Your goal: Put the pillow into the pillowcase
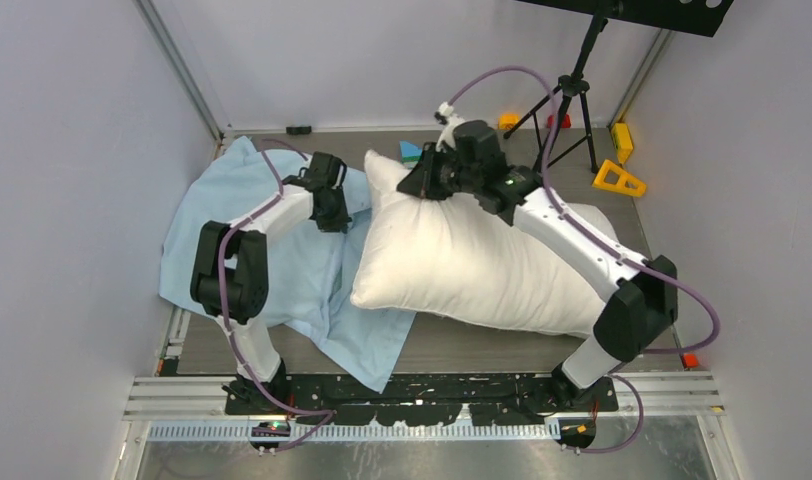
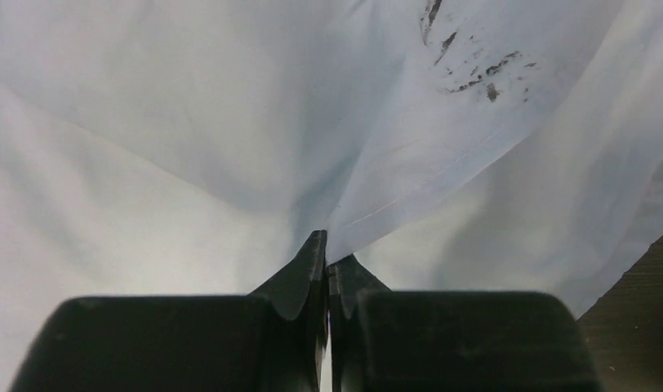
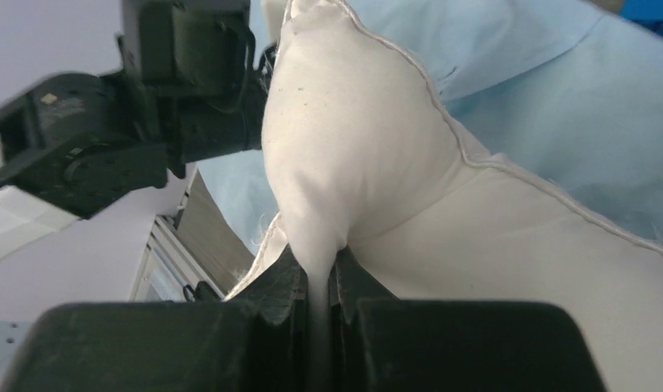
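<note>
The pillow (image 1: 472, 265), at 3 o'clock of the pillowcase (image 1: 282, 260), is clamped by its corner in the right end effector (image 3: 318, 269). Only a thin pillowcase fold is pinched by the closed left end effector (image 2: 327, 261), so it may be lost under pull.

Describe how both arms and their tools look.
The left arm and right arm have white link shells, black joints and a purple cable looping along each. The right arm shows a small green light near its wrist. The left tool and right tool are black, with blocky fingers tapering to wedge tips.
</note>
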`<move>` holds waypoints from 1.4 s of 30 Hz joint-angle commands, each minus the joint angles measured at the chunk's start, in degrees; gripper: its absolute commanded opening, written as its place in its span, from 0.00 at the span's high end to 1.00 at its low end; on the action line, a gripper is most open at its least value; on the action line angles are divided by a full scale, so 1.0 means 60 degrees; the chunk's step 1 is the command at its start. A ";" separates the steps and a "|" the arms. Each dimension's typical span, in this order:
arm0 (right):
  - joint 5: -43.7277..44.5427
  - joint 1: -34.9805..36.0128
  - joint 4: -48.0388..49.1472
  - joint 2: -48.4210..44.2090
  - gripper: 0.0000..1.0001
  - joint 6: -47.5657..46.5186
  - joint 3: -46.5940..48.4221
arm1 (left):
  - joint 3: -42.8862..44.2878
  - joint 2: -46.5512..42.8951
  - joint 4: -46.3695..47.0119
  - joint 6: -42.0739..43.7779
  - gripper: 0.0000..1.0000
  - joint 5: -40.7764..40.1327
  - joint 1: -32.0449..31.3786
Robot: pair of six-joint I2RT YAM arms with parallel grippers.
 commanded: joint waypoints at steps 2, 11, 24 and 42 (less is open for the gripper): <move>-0.0011 0.1281 0.2602 0.0831 0.99 0.0309 -0.0029 | 0.0472 -0.1027 -0.0205 -0.0066 0.97 -0.0623 0.0208; -0.0010 0.1429 0.3470 0.1528 1.00 0.0495 -0.1586 | 0.0813 -0.1662 -0.0421 -0.0272 1.00 -0.0093 0.0619; 0.0467 0.2180 0.1649 0.3248 1.00 0.0089 -0.0015 | 0.1297 -0.3087 -0.0952 -0.0513 1.00 0.0580 0.0667; 0.3017 0.1537 -0.1296 0.5343 1.00 -0.0011 0.4930 | -0.2529 -0.6522 -0.1550 -0.0458 1.00 0.2460 0.0101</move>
